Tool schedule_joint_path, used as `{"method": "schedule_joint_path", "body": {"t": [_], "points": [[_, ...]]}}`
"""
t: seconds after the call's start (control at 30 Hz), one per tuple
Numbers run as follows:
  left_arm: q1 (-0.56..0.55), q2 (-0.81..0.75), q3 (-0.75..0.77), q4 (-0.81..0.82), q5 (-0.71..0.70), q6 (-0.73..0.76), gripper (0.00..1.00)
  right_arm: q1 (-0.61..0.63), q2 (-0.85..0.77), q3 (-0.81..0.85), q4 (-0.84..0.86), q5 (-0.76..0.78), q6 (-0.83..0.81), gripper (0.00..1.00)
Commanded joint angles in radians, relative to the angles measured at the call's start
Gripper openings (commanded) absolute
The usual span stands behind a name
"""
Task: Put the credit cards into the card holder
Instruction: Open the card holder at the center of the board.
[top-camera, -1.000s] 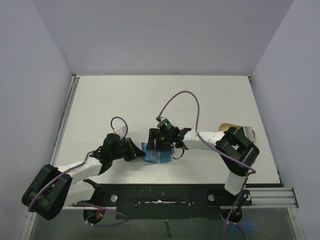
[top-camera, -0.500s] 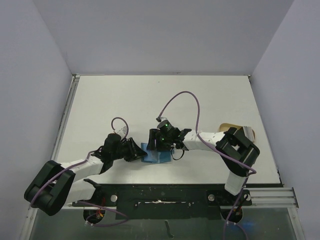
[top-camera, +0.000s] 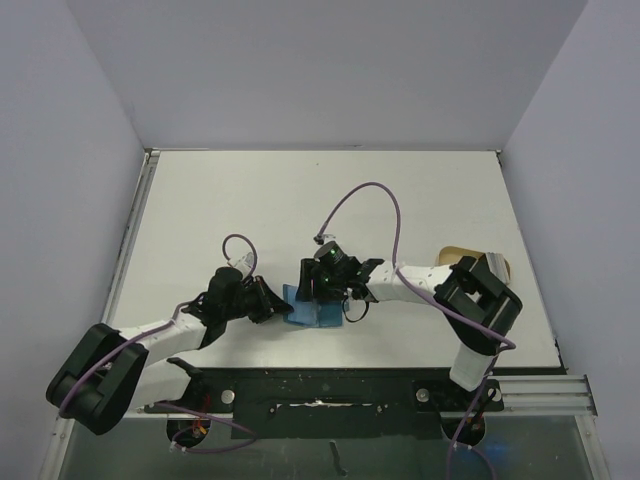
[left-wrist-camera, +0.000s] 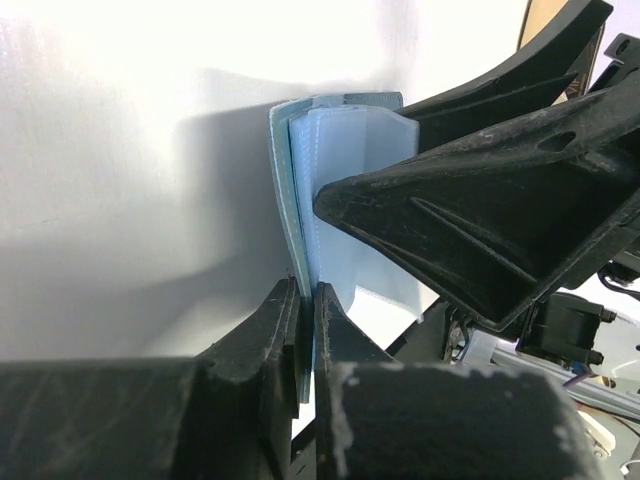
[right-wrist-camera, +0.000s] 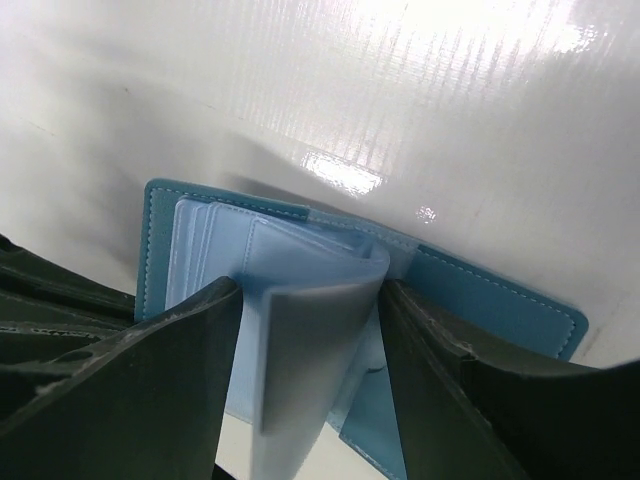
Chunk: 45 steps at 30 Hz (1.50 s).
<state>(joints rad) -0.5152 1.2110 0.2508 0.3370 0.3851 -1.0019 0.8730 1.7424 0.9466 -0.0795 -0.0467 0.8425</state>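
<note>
The teal-blue card holder (top-camera: 310, 310) lies open on the white table near the front edge, its light blue sleeves fanned up. My left gripper (top-camera: 277, 304) is shut on its left cover; in the left wrist view the cover edge (left-wrist-camera: 300, 200) runs between the closed jaws of the left gripper (left-wrist-camera: 306, 292). My right gripper (top-camera: 313, 284) is open over the holder. In the right wrist view the right gripper (right-wrist-camera: 310, 310) straddles a curled clear sleeve (right-wrist-camera: 300, 340) above the teal cover (right-wrist-camera: 480, 300). No credit card shows clearly.
A tan object (top-camera: 452, 254) lies at the right, partly hidden by the right arm. The table's front edge and a black rail (top-camera: 330, 385) run just below the holder. Grey walls enclose the table.
Almost nothing. The left arm has shifted slightly and both grippers stay at the card holder.
</note>
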Motion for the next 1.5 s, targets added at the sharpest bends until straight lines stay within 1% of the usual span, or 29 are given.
{"method": "schedule_joint_path", "body": {"t": [0.0,0.27,0.4,0.6,0.73,0.83,0.93,1.17,1.4,1.47], "points": [[0.000,-0.049,0.017,0.030,-0.014,0.012,0.00,-0.002,-0.035,-0.024,-0.142,0.132,-0.041,0.58],[0.000,-0.071,0.046,-0.022,-0.022,0.034,0.00,-0.003,-0.075,0.010,-0.273,0.246,-0.041,0.57],[0.000,-0.086,0.082,-0.082,-0.043,0.066,0.00,-0.001,-0.126,0.027,-0.344,0.292,-0.032,0.57],[0.000,-0.099,0.146,-0.196,-0.086,0.108,0.00,0.005,-0.203,0.049,-0.411,0.318,-0.019,0.57],[0.000,-0.100,0.170,-0.229,-0.089,0.121,0.00,0.018,-0.242,0.059,-0.377,0.289,-0.024,0.57],[0.000,-0.101,0.175,-0.229,-0.084,0.121,0.00,0.035,-0.259,0.063,-0.317,0.253,-0.038,0.55],[-0.002,-0.102,0.177,-0.220,-0.078,0.120,0.00,0.044,-0.258,0.064,-0.260,0.219,-0.051,0.50],[-0.001,-0.077,0.139,-0.099,-0.015,0.077,0.00,0.044,-0.200,0.052,-0.180,0.152,-0.065,0.35],[0.001,-0.013,0.130,-0.048,0.000,0.070,0.00,0.028,-0.124,0.039,-0.144,0.137,-0.077,0.28],[0.001,0.005,0.137,-0.053,-0.002,0.075,0.06,0.025,-0.100,0.032,-0.147,0.147,-0.076,0.27]]}}
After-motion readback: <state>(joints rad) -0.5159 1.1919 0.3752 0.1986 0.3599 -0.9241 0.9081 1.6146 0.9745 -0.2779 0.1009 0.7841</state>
